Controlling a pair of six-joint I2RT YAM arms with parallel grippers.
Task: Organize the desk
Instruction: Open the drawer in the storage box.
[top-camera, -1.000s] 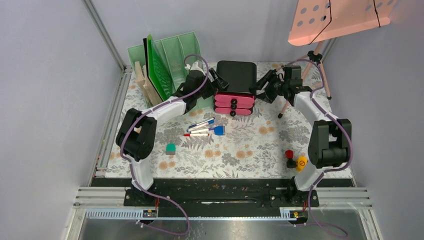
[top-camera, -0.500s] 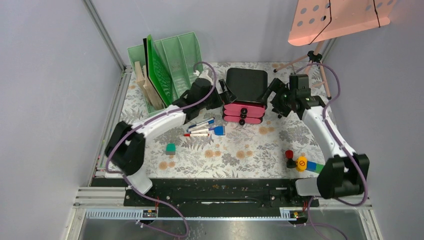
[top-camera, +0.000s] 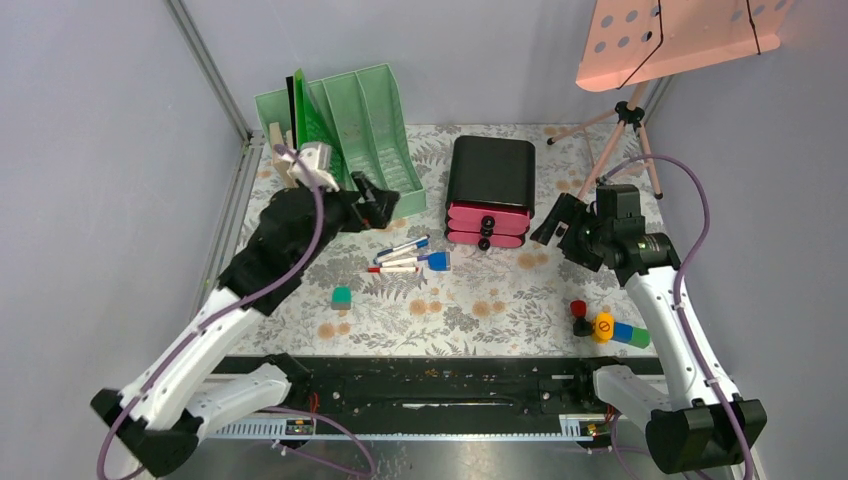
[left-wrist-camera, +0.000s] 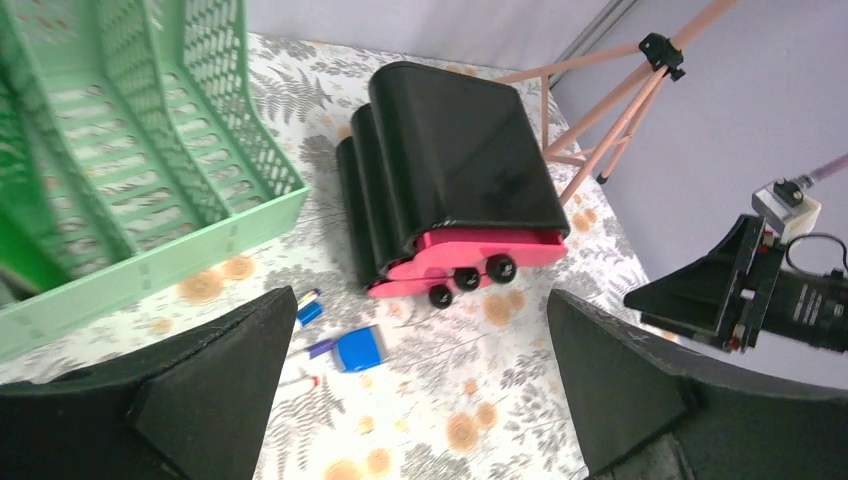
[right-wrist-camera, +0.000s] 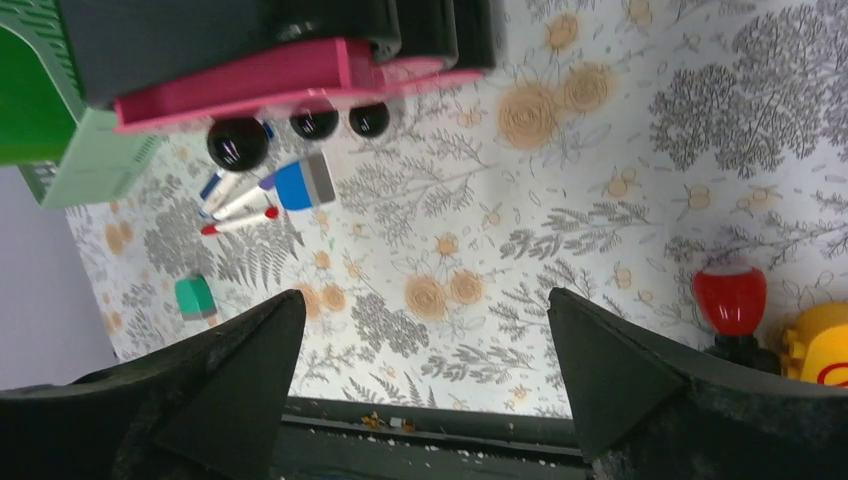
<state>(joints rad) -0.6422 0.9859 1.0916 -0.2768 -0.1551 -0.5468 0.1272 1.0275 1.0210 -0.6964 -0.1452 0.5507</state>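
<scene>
Half a second ago both claws flanked the drawer box (top-camera: 489, 185). Now the left claw (top-camera: 378, 203) has drawn back toward 10 o'clock, in front of the file rack (top-camera: 365, 115), and the right claw (top-camera: 555, 235) has backed off toward the lower right. The box itself has not shifted. Both claws gape wide and hold nothing.

The flower-printed worktop (top-camera: 500, 290) fills the middle of the overhead view. On it, the mint rack at 11 o'clock holds a green sheet (top-camera: 315, 125) and a thin black panel in its left slots; the right slots look bare. The box at 12 o'clock has its three pink drawers pushed in, so their contents cannot be seen.

Markers (top-camera: 402, 257) and a blue piece (top-camera: 440, 261) lie near the centre, with a teal block (top-camera: 342, 296) toward 8 o'clock. The left arm covers the wooden pieces beside the rack. At 4 o'clock a red knob on a black base sits beside a yellow piece.
</scene>
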